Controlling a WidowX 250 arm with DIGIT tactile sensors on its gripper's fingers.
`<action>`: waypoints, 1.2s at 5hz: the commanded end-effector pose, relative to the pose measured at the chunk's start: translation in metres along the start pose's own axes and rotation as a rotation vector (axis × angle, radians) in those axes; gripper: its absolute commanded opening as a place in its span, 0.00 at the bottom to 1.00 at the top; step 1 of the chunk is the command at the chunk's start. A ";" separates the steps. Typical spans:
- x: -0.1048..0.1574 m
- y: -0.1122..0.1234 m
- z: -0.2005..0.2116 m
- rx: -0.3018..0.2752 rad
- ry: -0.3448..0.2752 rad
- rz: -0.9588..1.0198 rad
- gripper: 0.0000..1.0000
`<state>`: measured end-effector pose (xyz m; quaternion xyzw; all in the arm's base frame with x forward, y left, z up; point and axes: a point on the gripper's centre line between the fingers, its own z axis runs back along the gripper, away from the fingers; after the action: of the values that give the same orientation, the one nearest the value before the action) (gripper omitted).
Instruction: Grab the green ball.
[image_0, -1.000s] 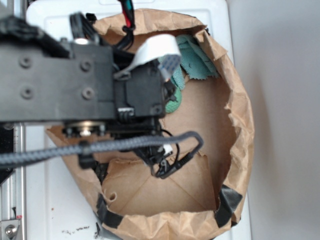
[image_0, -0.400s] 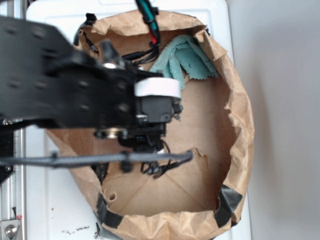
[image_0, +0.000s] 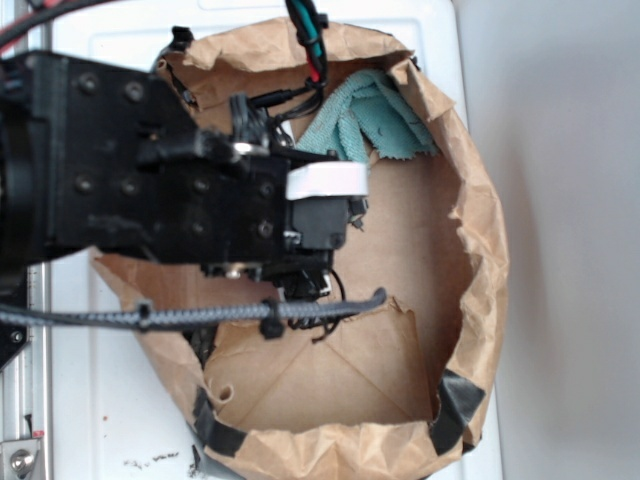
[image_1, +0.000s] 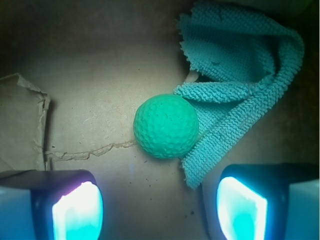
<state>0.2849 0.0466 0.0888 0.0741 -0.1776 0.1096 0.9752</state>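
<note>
In the exterior view, a brown paper bag (image_0: 470, 250) with rolled-down edges was seen lying open on a white surface (image_0: 120, 420), and black tape (image_0: 455, 400) was seen on its lower rim. The black arm (image_0: 150, 190) was stretched from the left edge over the bag's opening, with a grey braided cable (image_0: 200, 315) hanging across below it. A teal cloth (image_0: 375, 115) was placed inside the bag near its upper rim.

In the wrist view, a torn cardboard flap (image_1: 22, 120) was seen at the left side of the bag's floor (image_1: 95, 60). The green ball (image_1: 166, 126) was resting on the floor near the middle, and it was touching the folded teal cloth on its right side. The gripper (image_1: 159, 210) was held above the floor, pointed downward, with its fingers (image_1: 75, 210) spread wide apart at the lower edge of the view. Nothing was held between them, and the ball was lying just beyond them, not touched.
</note>
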 end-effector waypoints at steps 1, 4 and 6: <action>0.008 0.011 0.008 0.007 -0.029 0.021 1.00; 0.013 0.009 -0.003 -0.001 -0.022 0.022 1.00; 0.017 0.012 -0.019 0.002 -0.020 0.013 1.00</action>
<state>0.2954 0.0526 0.0614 0.0726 -0.1618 0.1038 0.9787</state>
